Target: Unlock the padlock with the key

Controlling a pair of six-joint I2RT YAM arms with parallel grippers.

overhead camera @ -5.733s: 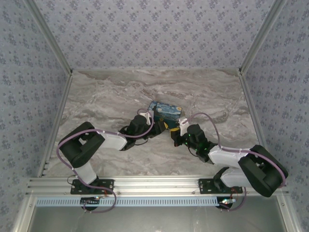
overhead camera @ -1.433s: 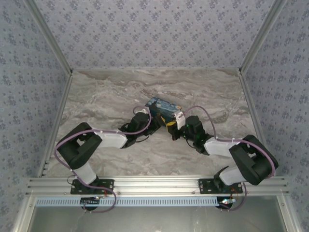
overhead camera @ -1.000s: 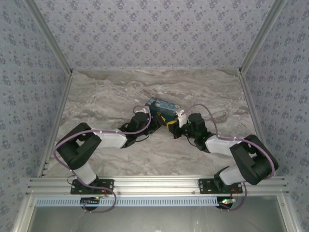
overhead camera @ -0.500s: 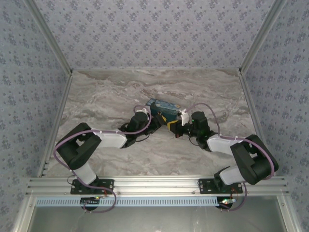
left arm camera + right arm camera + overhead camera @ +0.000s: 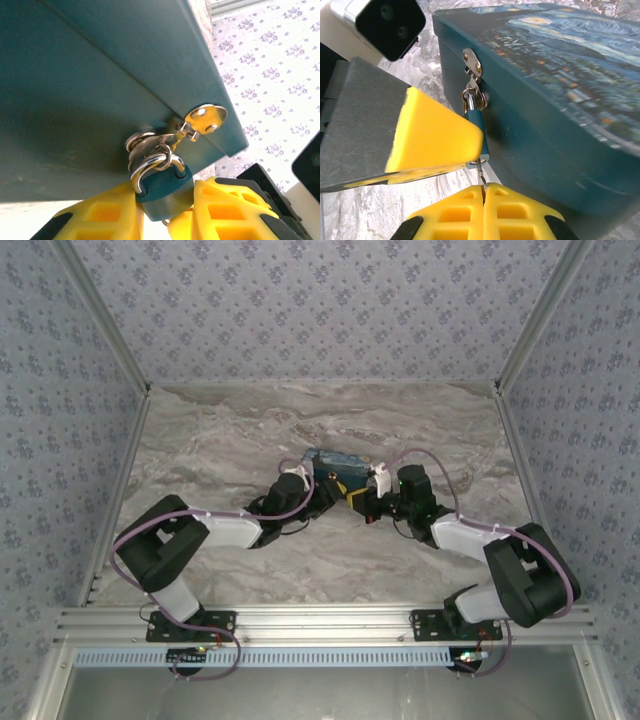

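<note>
A: Where is the padlock (image 5: 161,184)?
B: It hangs on the hasp (image 5: 471,62) of the Starry Night box (image 5: 560,100). The left claw (image 5: 164,210) pinches its teal body.
A: And the key (image 5: 481,172)?
B: Pinched in the right claw (image 5: 484,192), touching the padlock's underside.

We find the box (image 5: 336,460) near the middle of the table (image 5: 220,440). On its near wall, the padlock (image 5: 165,187) hangs from the hasp (image 5: 205,117), between the fingers of the left gripper (image 5: 164,212). Below the padlock, the key (image 5: 481,175) sits in its underside, pinched in the right gripper (image 5: 484,194).
</note>
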